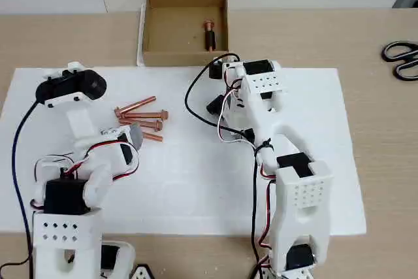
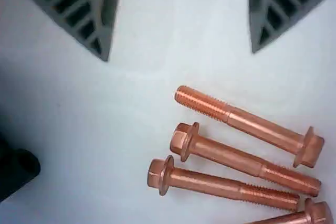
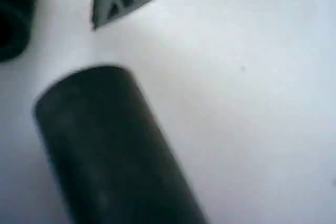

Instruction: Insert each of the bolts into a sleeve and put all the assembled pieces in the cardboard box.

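Four bolts (image 2: 241,158) near released left pincer (image 2: 178,48); high view: assembled piece (image 1: 209,36) in box (image 1: 186,59); right pincer (image 1: 227,68) unclear.

The high view looks steeply down from above the near edge of the tabletop (image 1: 366,44), far enough off to take in both arms, the white sheet (image 1: 196,187) and the cardboard box (image 1: 176,31) at the far edge. The left wrist view faces down from close above the sheet and shares with the high view the bolts (image 1: 142,115) toward the left edge. The right wrist view sits closer still, a dark sleeve (image 3: 110,150) looming under its lens.
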